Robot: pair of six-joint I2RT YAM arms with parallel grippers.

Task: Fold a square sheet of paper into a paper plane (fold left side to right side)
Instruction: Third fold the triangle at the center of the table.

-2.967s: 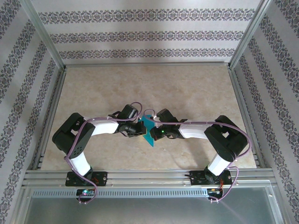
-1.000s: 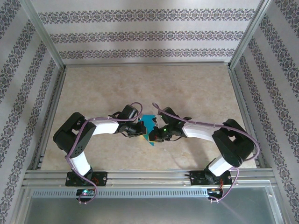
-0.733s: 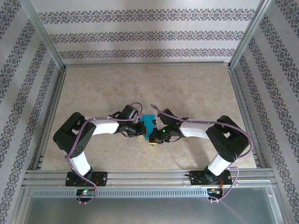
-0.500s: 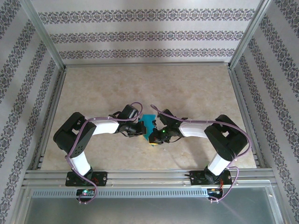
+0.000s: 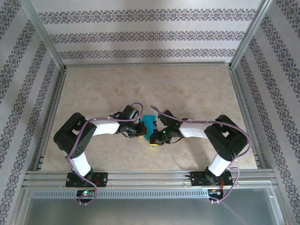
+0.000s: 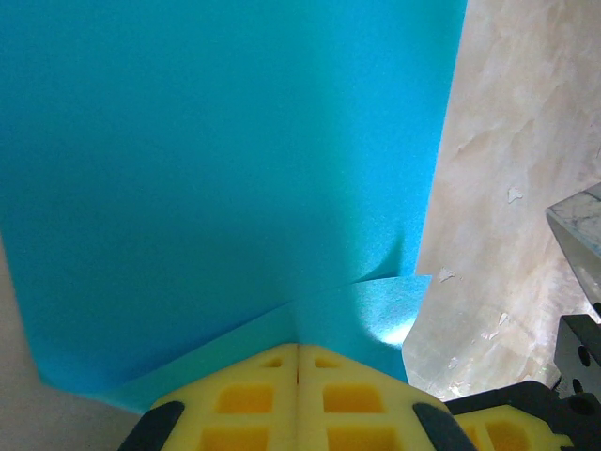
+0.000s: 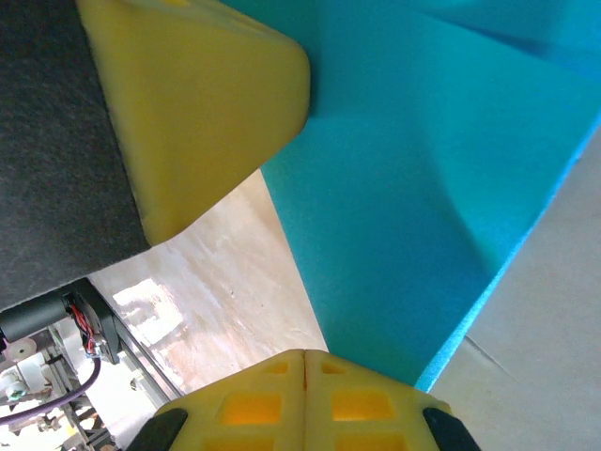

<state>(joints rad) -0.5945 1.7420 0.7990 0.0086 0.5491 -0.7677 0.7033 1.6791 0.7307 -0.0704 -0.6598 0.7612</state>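
Observation:
The square sheet of paper [image 5: 149,123] is teal-blue, partly folded, and stands raised between the two wrists at the table's middle. My left gripper [image 5: 142,133] reaches it from the left. In the left wrist view its yellow fingertips [image 6: 299,346] are shut, and a crease of the paper [image 6: 225,160] runs down into their seam. My right gripper [image 5: 154,141] sits at the paper's near end, over its lower tip. Its jaws [image 7: 303,354] are shut, and the paper [image 7: 423,188] passes just behind the right finger, not into the seam. A left finger [image 7: 197,103] touches the paper's left edge.
The tan marbled table [image 5: 187,89] lies open behind and beside the arms. Aluminium rails [image 5: 150,176] edge it on the near side and along both flanks, with patterned walls [image 5: 150,35] all round. Both arm bases are bolted to the near rail.
Over the last second my right gripper stayed nearly still over the paper's lower tip, covering it. The left gripper and the paper have held still. Nothing has moved in the last half second.

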